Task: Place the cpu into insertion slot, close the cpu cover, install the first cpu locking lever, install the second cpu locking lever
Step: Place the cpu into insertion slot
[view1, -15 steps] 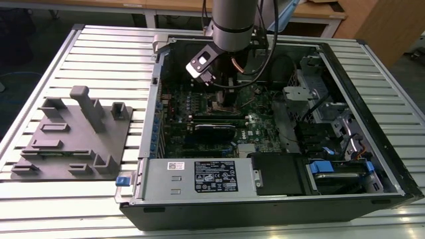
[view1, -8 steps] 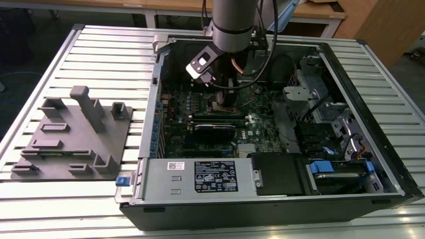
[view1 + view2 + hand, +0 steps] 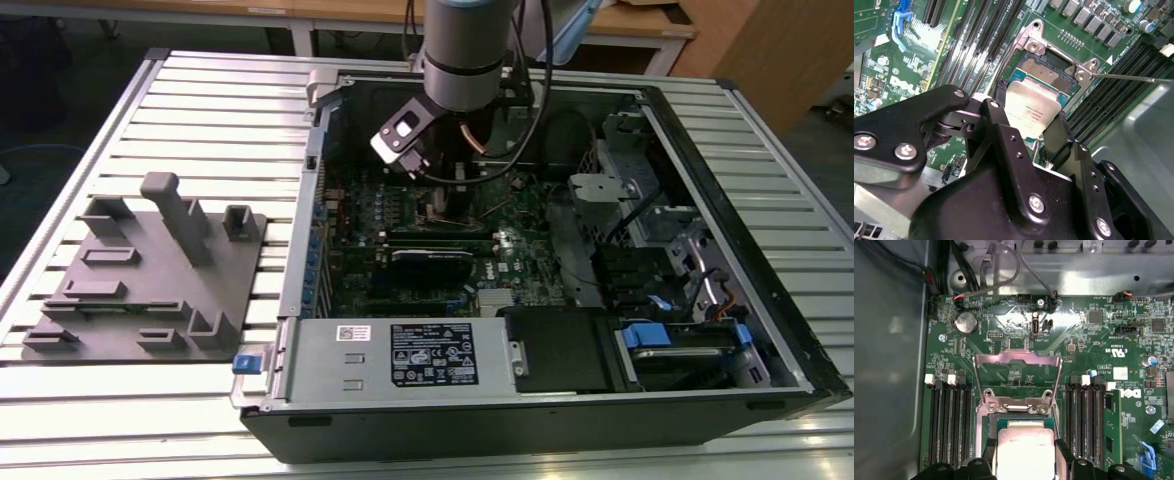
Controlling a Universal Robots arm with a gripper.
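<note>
The cpu [image 3: 1030, 111], a flat square chip with a silver-grey top, sits between my gripper's [image 3: 1029, 127] black fingers [image 3: 1000, 117], which are shut on its two opposite edges. It hangs just over the insertion slot [image 3: 1046, 75], partly covering its gold contact field. In the first wrist view the cpu [image 3: 1025, 447] lies directly below the cpu cover [image 3: 1019, 358], a silver frame plate swung open and leaning back from the slot. A thin locking lever [image 3: 1134, 78] sticks out sideways from the slot's corner. In the exterior view my gripper [image 3: 447, 195] reaches down into the open computer case.
Black memory slots [image 3: 949, 425] flank the socket on both sides. A labelled power supply box [image 3: 427, 355] sits at the case's near edge, drive bays with blue clips [image 3: 667, 335] at the exterior view's right. A grey fixture plate [image 3: 147, 280] lies outside the case.
</note>
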